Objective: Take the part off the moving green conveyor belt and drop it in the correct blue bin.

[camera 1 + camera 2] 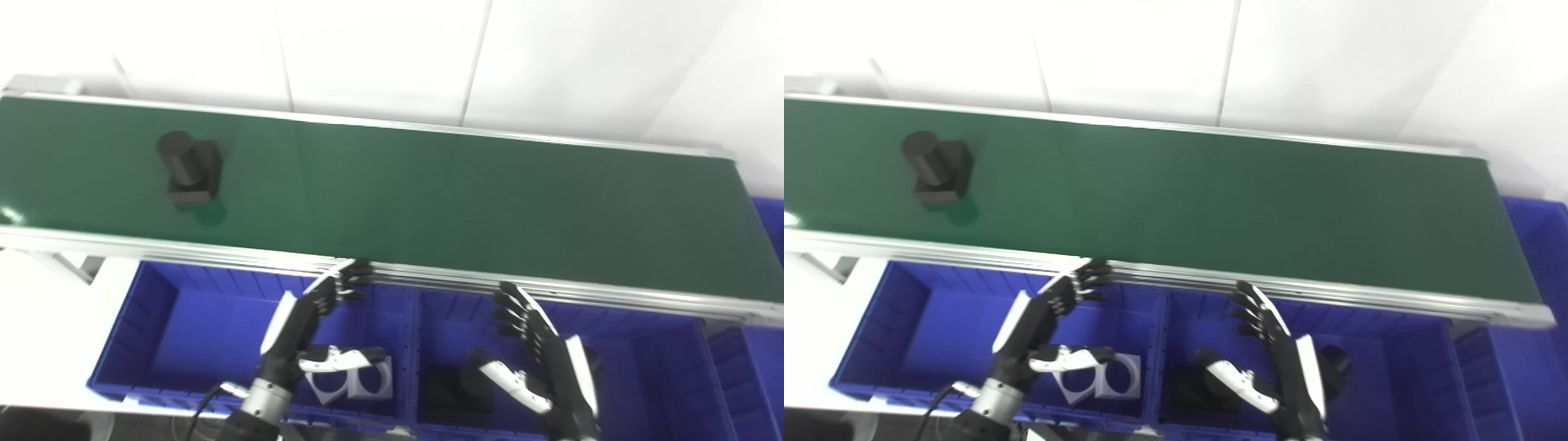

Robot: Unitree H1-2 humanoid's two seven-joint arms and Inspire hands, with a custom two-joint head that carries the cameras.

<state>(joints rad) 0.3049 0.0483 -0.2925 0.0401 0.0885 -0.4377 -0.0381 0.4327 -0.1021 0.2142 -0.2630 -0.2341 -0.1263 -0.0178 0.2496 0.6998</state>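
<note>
A black part [188, 167], a cylinder on a square base, lies on the green conveyor belt [429, 202] at its far left; it also shows in the right eye view [937, 166]. My left hand [312, 324] is open and empty, raised over the left blue bin [184, 318], fingertips near the belt's front rail. My right hand [542, 355] is open and empty over the middle blue bin [643, 361]. Both hands are far right of the part.
The left bin holds white flat pieces with round holes [355, 380]. The middle bin holds black parts [456, 386]. Another blue bin [765, 355] stands at the right. The belt's metal front rail [184, 248] runs just above the bins.
</note>
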